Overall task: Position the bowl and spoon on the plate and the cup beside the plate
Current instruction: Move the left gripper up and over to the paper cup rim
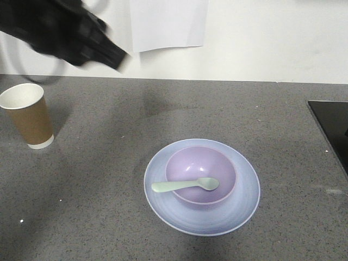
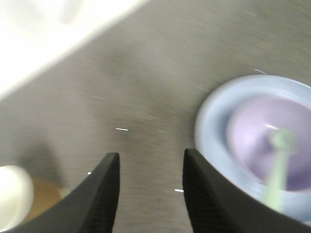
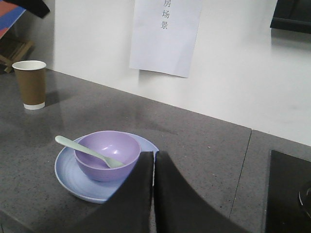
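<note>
— Black and blurred, the left arm (image 1: 70, 32) fills the upper left of the front view, raised above the counter (image 1: 109, 217) against the white wall (image 1: 261, 38). How do its fingers stand?

— On its wrist view the left gripper (image 2: 148, 187) has both dark fingers (image 2: 102, 199) spread, with bare grey counter showing between them; it holds nothing. The right gripper (image 3: 153, 189), at the bottom middle of its own view, has its two fingers pressed together with only a thin seam between, also empty, just in front of the plate's rim.

— And the dishes?

— The pale blue plate (image 1: 239, 209) sits lower centre of the front view. The lavender bowl (image 1: 187, 163) stands upright inside it, glossy within. The mint-green spoon (image 1: 185, 185) lies across the bowl, scoop inside toward the right, handle resting over the left rim and jutting out above the plate.

— The cup?

— The brown paper cup (image 1: 30, 117) stands upright at the far left edge, white rim, white band at its base, well apart from the plate. A white paper sheet (image 1: 168, 22) hangs on the wall above.
</note>
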### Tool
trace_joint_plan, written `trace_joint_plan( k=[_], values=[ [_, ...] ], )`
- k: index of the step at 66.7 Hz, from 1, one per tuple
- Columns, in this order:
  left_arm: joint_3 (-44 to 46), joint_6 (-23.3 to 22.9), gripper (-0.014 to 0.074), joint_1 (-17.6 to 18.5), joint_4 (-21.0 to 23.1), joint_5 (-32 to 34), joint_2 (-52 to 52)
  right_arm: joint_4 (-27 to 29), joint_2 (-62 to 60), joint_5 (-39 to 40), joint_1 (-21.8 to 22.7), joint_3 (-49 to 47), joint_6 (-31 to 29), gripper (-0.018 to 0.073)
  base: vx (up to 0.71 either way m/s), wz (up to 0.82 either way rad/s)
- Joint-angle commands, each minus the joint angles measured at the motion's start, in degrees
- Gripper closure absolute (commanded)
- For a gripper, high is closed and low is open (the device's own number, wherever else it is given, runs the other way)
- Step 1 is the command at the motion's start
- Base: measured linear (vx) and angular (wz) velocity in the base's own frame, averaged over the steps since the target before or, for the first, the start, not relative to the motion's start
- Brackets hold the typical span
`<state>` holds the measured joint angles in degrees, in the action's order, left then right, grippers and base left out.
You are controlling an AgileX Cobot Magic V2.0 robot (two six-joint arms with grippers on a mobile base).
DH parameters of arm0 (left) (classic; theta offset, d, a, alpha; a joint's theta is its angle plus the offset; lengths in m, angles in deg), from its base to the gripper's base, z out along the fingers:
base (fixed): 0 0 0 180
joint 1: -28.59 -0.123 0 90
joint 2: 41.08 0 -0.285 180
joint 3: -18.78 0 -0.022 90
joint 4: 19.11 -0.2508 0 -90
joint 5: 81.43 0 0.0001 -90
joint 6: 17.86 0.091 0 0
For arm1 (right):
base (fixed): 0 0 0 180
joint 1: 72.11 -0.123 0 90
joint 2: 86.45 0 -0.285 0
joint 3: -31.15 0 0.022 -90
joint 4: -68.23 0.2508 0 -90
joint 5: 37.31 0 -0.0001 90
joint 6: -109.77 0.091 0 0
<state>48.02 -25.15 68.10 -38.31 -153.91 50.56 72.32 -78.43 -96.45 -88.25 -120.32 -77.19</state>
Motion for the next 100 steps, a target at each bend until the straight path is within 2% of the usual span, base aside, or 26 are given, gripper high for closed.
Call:
trace_joint_plan(
  k=[1,5,9,14,19,26,37,44,54,59,65,74,78,86,100],
  values=[
    [1.5,-3.5,0.0329,0.2,-10.7,0.8,-6.0,0.4,2.0,4.6,-0.1,-0.7,-0.3,0.0566,0.0,0.0],
    [1.5,-4.8,0.0336,0.2,-16.2,0.8,-8.4,0.4,2.0,4.6,-0.1,-0.7,-0.3,0.0566,0.0,0.0],
    [1.5,-5.8,0.0337,0.0,-19.7,0.8,-10.5,0.4,2.0,4.6,-0.1,-0.7,-0.3,0.0566,0.0,0.0],
    [1.5,-6.6,0.0337,-1.4,-22.4,0.8,-12.3,0.4,2.0,4.6,-0.1,-0.7,-0.3,0.0566,0.0,0.0],
    [1.5,-8.0,0.0335,-4.3,-24.1,0.8,-13.5,0.4,2.0,4.4,-0.1,-0.7,-0.3,0.0566,0.0,0.0],
    [1.5,-8.1,0.0335,-9.0,-24.7,0.8,-14.1,0.3,2.0,4.4,-0.1,-0.7,-0.3,0.0566,0.0,0.0],
    [1.5,-7.9,0.0335,-18.7,-24.5,0.9,-13.3,-0.1,2.0,4.4,-0.1,-0.7,-0.3,0.0566,0.0,0.0],
    [1.5,-7.7,0.0329,-24.0,-22.9,1.1,-12.4,0.0,2.0,4.3,-0.1,-0.7,-0.3,0.0566,0.0,0.0],
    [1.5,-5.5,0.0303,-32.1,-17.4,4.9,-9.1,0.0,2.0,4.1,-0.1,-0.7,-0.3,0.0566,0.0,0.0],
    [1.5,-3.9,0.0296,-36.2,-11.4,6.8,-6.9,0.0,2.0,3.6,-0.1,-0.7,-0.3,0.0566,0.0,0.0],
    [1.5,-0.7,0.0288,-40.9,-1.5,8.8,-3.1,0.0,2.0,3.5,-0.1,-0.7,-0.3,0.0566,0.0,0.0],
    [1.5,3.1,0.0277,-45.3,11.0,9.5,2.4,0.0,2.0,3.4,-0.1,-0.7,-0.3,0.0566,0.0,0.0],
    [1.5,4.6,0.0269,-46.7,14.8,9.2,5.1,0.0,2.0,3.0,-0.1,-0.7,-0.3,0.0566,0.0,0.0],
    [1.5,5.7,0.0251,-47.5,18.0,7.4,9.1,0.1,2.0,1.5,-0.1,-0.7,-0.3,0.0566,0.0,0.0],
    [1.5,6.2,0.0228,-47.5,19.2,6.3,13.7,0.2,2.0,0.4,-0.1,-0.7,-0.3,0.0566,0.0,0.0]
  ],
)
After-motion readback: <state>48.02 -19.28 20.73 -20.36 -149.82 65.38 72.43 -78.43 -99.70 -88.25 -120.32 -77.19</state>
